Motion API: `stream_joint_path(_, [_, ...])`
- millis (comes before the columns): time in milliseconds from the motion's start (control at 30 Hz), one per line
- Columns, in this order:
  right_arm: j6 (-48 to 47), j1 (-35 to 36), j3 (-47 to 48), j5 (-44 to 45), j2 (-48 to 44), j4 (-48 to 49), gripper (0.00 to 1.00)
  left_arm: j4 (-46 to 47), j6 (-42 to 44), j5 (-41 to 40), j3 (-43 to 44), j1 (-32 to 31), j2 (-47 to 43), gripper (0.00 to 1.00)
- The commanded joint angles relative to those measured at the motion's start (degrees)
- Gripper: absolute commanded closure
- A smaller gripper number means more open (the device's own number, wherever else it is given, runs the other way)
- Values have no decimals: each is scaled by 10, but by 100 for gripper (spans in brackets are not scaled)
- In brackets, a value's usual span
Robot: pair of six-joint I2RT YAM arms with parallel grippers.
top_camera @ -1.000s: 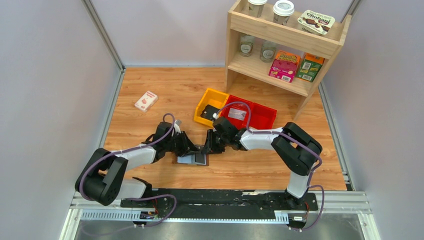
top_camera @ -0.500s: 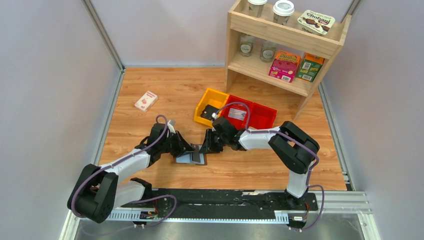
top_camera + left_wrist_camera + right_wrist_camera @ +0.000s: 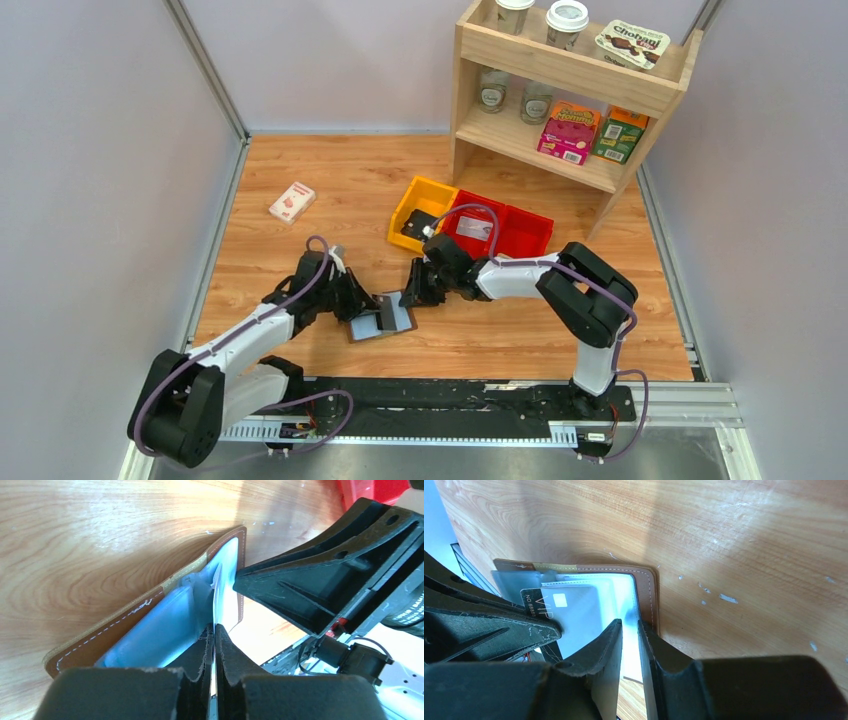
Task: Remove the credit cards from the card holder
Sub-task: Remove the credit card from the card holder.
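We are seeing the holder lying open on the table, at 7 o'clock of the bins, its long axis running nearly 9 to 3 o'clock. The left arm is reaching low toward 1 o'clock, the left claw clamping a card. The right arm is bending toward 9 o'clock, the right claw slightly open at the holder's right flap.

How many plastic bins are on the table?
3, in a row by the shelf: yellow bin at left, red bin in the middle, second red bin at right. None seem hidden.
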Motion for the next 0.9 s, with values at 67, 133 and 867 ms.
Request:
stream_joint_path(67, [-37, 2, -13, 87, 37, -103, 73, -93, 46, -44, 28, 6, -41, 95])
stream_joint_path(133, [-40, 2, -10, 91, 35, -106, 73, -116, 55, -62, 31, 7, -51, 96])
stream_joint_path(867, [-80, 7, 32, 60, -31, -92, 65, -135, 88, -80, 22, 13, -74, 91])
